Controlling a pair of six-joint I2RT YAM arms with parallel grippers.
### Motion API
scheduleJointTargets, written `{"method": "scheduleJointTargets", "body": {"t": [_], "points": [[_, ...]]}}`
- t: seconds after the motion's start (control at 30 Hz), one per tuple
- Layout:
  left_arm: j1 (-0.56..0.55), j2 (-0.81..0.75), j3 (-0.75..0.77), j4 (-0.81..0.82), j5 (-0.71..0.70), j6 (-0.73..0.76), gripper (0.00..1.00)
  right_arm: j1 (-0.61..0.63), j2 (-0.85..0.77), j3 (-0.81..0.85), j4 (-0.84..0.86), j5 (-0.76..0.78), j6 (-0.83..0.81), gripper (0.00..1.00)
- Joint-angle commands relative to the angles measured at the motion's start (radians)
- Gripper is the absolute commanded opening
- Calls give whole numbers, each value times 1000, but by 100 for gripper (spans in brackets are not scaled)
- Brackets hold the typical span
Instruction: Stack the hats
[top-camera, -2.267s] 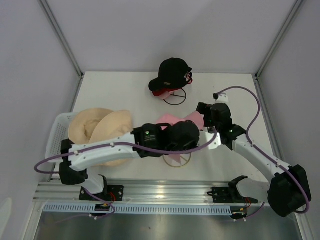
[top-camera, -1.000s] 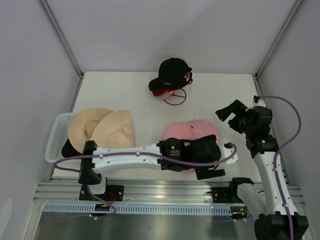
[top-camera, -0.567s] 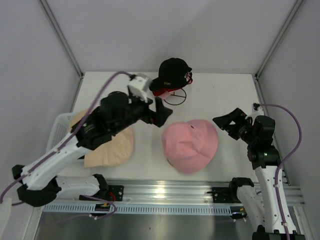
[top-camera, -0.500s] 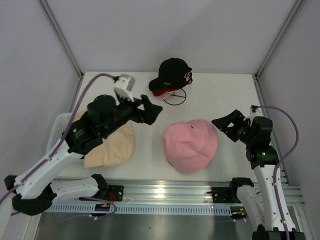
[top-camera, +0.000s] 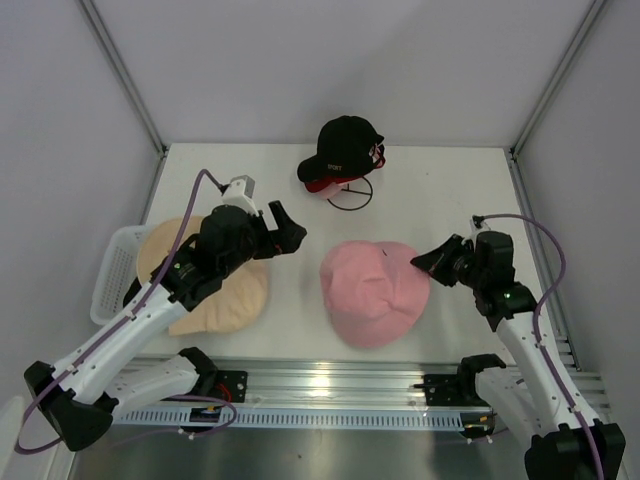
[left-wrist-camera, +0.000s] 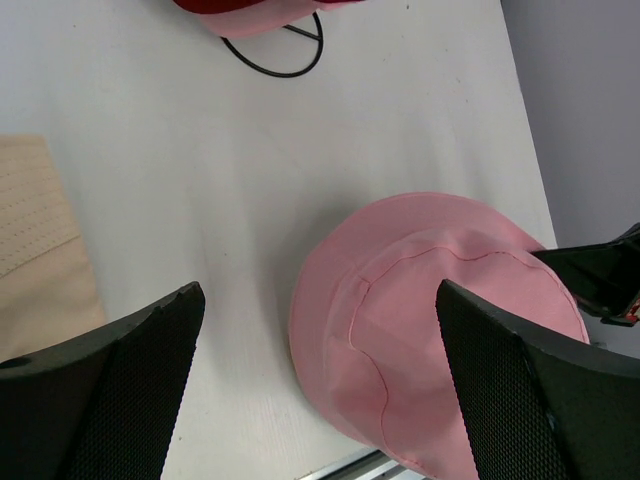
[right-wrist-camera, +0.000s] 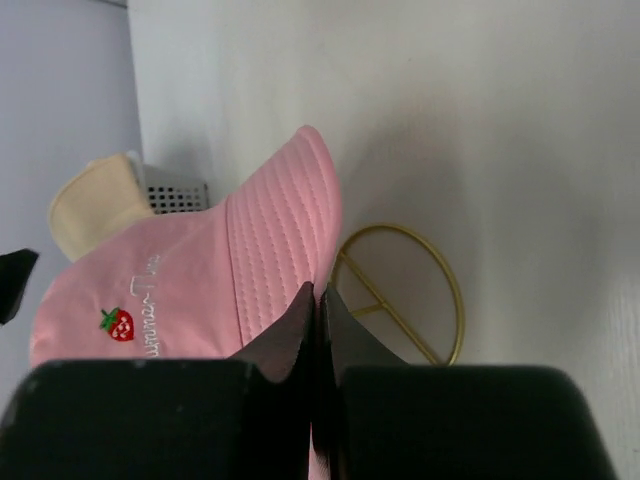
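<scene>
The pink hat (top-camera: 375, 290) lies in the middle of the table, crown up. My right gripper (top-camera: 420, 262) is at its right edge, shut on the brim. In the right wrist view the pink hat (right-wrist-camera: 200, 290) shows a strawberry mark, its brim pinched in the right gripper (right-wrist-camera: 320, 290) and raised off the table. A wide beige hat (top-camera: 225, 290) lies at the left, partly over a basket. My left gripper (top-camera: 285, 235) hovers open between the two hats. In the left wrist view the left gripper (left-wrist-camera: 318, 295) stands wide over the left side of the pink hat (left-wrist-camera: 440, 300).
A black baseball cap (top-camera: 340, 145) sits on a black wire stand (top-camera: 350, 195) at the back. A gold wire hoop (right-wrist-camera: 420, 290) lies on the table under the pink brim. The white basket (top-camera: 110, 270) stands at the left edge, under the beige hat.
My left arm has lifted off the pink hat and swung back left, and its gripper has opened. My right gripper has moved in to the hat's right brim and shut on it.
</scene>
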Motion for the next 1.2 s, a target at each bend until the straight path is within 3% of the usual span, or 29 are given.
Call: {"method": "scheduleJointTargets", "body": {"t": [0.0,0.13,0.27,0.57,0.67,0.7,0.8,1.0,1.17], "points": [[34,-34,-19,77,4,-43,100,13,21,-29,-11,169,-60,0],[46,-34,-13,81,-8,-20,99,5,3,-127,39,237,-96,0],[46,-20,-6,76,8,-23,100,16,0,-253,225,208,-28,0],[46,-31,-47,93,54,-46,99,157,-25,-355,510,311,-64,0],[46,-20,-46,136,160,19,99,186,-20,-356,580,324,-70,0],[46,-14,-42,178,300,41,98,191,-16,-353,592,326,-80,1],[31,-2,-50,251,537,115,87,203,18,-336,655,340,-94,5],[-41,-63,-110,140,495,264,81,238,165,-286,792,347,-71,4],[-41,-89,-180,197,544,274,82,315,325,-287,954,465,-50,4]]}}
